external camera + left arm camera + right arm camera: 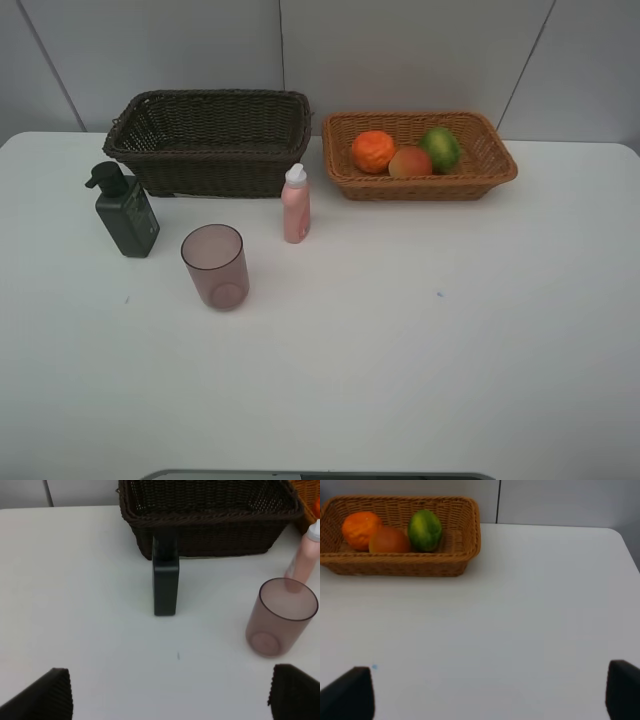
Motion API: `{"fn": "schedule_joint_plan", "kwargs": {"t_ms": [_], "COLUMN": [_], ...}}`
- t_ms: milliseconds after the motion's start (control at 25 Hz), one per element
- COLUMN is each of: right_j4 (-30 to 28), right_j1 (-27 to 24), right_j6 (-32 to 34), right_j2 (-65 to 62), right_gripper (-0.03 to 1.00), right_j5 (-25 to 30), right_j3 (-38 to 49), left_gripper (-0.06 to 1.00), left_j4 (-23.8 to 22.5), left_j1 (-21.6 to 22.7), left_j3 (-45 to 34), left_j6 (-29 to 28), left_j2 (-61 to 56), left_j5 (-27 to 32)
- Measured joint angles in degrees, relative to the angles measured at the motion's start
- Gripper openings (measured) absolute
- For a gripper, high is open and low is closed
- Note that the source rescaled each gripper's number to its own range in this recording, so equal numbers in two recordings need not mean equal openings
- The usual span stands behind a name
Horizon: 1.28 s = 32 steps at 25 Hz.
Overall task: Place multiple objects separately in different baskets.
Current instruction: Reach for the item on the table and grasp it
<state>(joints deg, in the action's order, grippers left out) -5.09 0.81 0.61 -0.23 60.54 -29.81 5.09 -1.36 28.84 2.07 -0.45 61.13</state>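
— So, what do your screens show?
— On the high camera I see the wrinkled orange [373,151], the red-orange fruit [410,162] and the green citrus [441,148] lying close together in the light wicker basket [420,187], at the back right of the white counter [400,350].
— And the other items?
— The dark brown wicker basket [215,175] stands just left of the light one. Before it, upright on the counter, are the dark green pump bottle [126,212] near its left corner and the pink white-capped bottle [296,205] by its right corner. The translucent purplish cup [215,266] sits between them, nearer the camera, mouth up.
— The pincers?
— My left pincer [172,695] is spread wide above bare counter, short of the pump bottle and cup, gripping nothing. My right pincer [485,692] gapes just as wide, empty too, well apart from the light basket.
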Motion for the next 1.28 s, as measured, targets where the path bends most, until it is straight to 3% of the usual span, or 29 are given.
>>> {"fn": "schedule_joint_plan", "kwargs": {"t_ms": [1000,1120,1280], "right_j4": [0.0,0.0,0.0], "right_j1": [0.0,0.0,0.0], "right_j6": [0.0,0.0,0.0], "right_j2": [0.0,0.0,0.0], "right_gripper": [0.93,0.93,0.93], "right_j5": [0.0,0.0,0.0], "right_j3": [0.0,0.0,0.0], "left_gripper": [1.0,1.0,1.0], "left_j4": [0.1,0.2,-1.9], "left_j1": [0.0,0.0,0.0], "left_j3": [0.1,1.0,4.4], "left_j6": [-0.1,-0.8,-2.1], "left_j2": [0.0,1.5,12.1], "left_j5": [-0.1,-0.8,-2.2]}}
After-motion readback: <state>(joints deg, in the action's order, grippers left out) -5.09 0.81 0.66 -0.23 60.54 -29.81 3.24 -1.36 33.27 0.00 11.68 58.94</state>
